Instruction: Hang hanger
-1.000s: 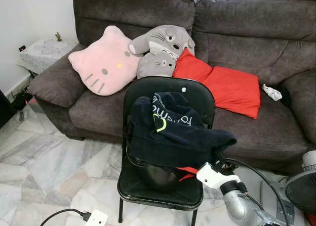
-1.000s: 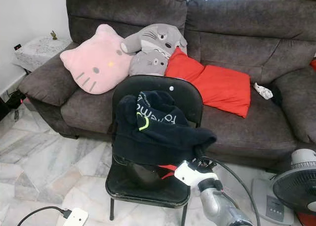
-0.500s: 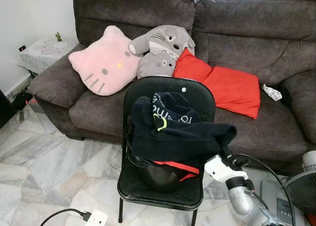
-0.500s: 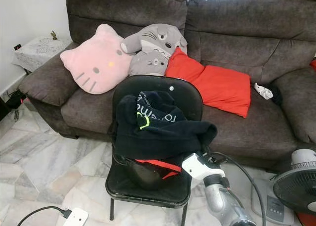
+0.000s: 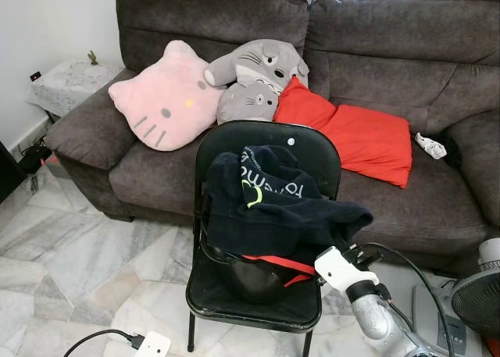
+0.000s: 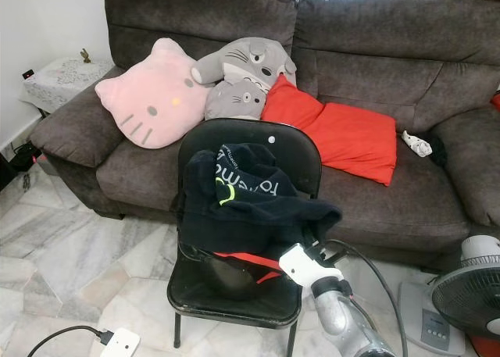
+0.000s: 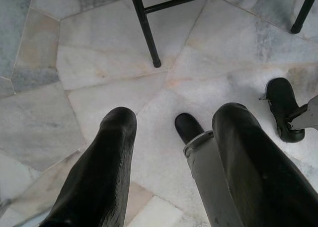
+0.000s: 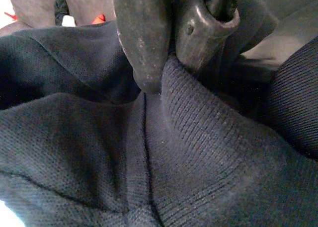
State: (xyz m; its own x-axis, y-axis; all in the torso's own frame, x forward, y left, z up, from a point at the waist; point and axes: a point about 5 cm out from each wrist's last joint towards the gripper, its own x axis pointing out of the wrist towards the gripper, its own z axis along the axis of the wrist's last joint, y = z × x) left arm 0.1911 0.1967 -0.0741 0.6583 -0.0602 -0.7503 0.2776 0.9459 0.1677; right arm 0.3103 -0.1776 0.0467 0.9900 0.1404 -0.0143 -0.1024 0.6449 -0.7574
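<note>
A navy shirt (image 5: 273, 205) with light lettering lies bunched on a black folding chair (image 5: 234, 142). A red hanger (image 5: 285, 266) peeks out from under its front edge, over a dark round object on the seat. My right gripper (image 8: 164, 68) is shut on the shirt's ribbed edge at the chair's front right corner; its white wrist (image 5: 337, 266) shows just below the cloth. My left gripper (image 7: 175, 115) hangs open above the marble floor beside a chair leg (image 7: 148, 36).
A dark grey sofa (image 5: 391, 52) stands behind the chair with a pink cat cushion (image 5: 164, 99), grey plush toys (image 5: 254, 76) and a red cushion (image 5: 351, 134). A fan (image 6: 467, 290) stands at right. My white left wrist (image 5: 152, 345) and its cable show above the floor at front left.
My right wrist went right and up half a second ago, lifting the shirt's edge and baring more red hanger; now it is back left and lower, still holding the cloth.
</note>
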